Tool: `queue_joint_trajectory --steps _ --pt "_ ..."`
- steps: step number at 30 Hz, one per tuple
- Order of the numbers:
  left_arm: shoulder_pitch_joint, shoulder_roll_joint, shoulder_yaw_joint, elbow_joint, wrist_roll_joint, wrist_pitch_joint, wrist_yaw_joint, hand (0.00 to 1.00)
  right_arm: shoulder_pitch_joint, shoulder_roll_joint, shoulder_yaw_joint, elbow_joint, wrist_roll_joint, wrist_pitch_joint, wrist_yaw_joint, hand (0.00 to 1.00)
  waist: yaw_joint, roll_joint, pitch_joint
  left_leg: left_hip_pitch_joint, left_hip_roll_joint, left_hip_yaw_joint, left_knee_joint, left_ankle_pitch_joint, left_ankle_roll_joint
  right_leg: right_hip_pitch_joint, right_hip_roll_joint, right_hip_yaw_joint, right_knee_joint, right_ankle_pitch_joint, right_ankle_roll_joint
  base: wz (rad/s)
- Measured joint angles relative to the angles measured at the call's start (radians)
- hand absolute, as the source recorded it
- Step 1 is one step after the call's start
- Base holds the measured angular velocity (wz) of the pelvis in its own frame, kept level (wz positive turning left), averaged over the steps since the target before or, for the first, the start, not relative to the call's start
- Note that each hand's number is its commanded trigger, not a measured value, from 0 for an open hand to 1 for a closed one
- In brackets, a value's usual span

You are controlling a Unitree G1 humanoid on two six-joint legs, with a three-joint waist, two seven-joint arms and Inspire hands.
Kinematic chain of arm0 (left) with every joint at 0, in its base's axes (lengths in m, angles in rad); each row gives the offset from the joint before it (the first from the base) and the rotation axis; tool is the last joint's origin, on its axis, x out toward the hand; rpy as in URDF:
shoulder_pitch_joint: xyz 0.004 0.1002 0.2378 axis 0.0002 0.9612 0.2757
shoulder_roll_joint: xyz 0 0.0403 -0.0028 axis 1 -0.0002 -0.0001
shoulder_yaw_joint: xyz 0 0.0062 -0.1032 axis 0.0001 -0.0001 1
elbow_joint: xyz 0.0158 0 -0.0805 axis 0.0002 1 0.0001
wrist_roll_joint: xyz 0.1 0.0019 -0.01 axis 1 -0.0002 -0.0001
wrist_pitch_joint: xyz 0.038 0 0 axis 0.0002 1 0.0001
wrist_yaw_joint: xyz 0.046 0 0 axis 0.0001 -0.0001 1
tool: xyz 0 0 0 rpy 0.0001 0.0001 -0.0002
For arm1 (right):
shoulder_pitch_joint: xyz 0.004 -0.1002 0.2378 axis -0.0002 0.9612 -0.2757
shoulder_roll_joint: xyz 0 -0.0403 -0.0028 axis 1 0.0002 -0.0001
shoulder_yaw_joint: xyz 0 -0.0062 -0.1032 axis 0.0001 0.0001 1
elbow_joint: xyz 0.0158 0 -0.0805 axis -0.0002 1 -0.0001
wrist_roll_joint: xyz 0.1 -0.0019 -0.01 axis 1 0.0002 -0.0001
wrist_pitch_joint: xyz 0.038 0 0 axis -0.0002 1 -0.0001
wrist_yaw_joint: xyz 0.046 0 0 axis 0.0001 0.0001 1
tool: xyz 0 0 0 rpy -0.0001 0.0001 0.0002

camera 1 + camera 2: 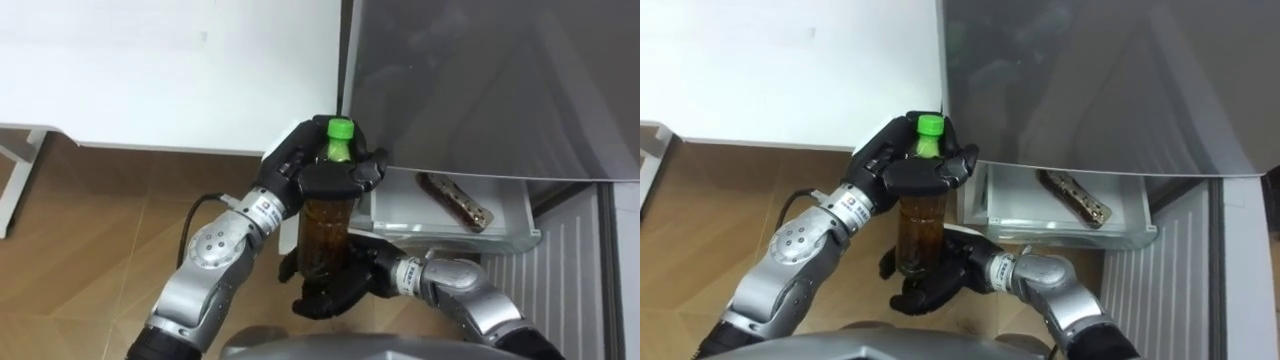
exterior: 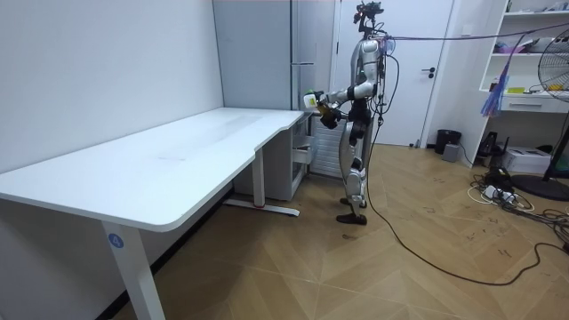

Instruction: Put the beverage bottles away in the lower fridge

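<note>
One upright brown bottle (image 1: 325,230), green-capped, clasped by left robot hand (image 1: 300,172) and right robot hand (image 1: 330,290)

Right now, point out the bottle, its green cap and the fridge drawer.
bottle (image 1: 325,235), left eye view, brown body
green cap (image 1: 341,128), left eye view, top
fridge drawer (image 1: 455,238), left eye view, front wall

eye views: on head, facing steeply down, close over fridge drawer (image 1: 400,205) | room view: far across the room, facing whole robot | shared: table (image 2: 178,160) end, fridge (image 2: 316,44) front
</note>
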Motion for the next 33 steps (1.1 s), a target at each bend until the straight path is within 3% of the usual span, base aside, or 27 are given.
queue_joint_trajectory --steps 23,24,25,26,33 --pt "-0.003 0.001 -0.007 0.085 0.030 -0.010 -0.072 1.00 0.000 0.000 0.002 0.014 0.249 0.002 -0.027 0.00 -0.002 -0.005 0.0052 0.003 0.000 0.005 -0.002 0.000 0.000 -0.002 0.000 0.000 -0.001 0.000 0.000 0.00" --pt "-0.003 0.001 -0.007 0.090 0.035 -0.010 -0.075 1.00 0.000 0.000 0.002 0.015 0.254 0.002 -0.027 0.36 -0.002 -0.005 0.0052 0.002 0.001 0.006 -0.002 0.000 0.000 -0.002 0.000 -0.001 -0.001 0.000 0.000 0.00" --pt "-0.002 0.001 -0.010 0.096 0.043 -0.010 -0.078 1.00 0.000 0.000 0.002 0.015 0.267 0.002 -0.028 0.90 -0.001 -0.005 0.0052 0.001 0.001 0.007 -0.002 0.000 0.000 -0.003 0.000 -0.001 -0.001 0.000 0.000 0.00" --pt "-0.003 0.001 -0.013 0.097 0.049 -0.010 -0.079 1.00 0.000 0.000 0.003 0.020 0.287 0.002 -0.030 1.00 -0.001 -0.005 0.0052 0.001 0.001 0.008 -0.003 0.000 0.000 -0.003 0.000 -0.001 -0.001 0.000 0.000 0.00" --pt "-0.003 0.003 -0.016 0.099 0.058 -0.010 -0.081 1.00 0.000 0.000 0.013 0.035 0.326 0.002 -0.029 1.00 -0.002 -0.005 0.0049 0.001 0.001 0.011 -0.002 0.000 0.000 -0.004 0.000 -0.002 -0.001 0.000 0.000 0.00"
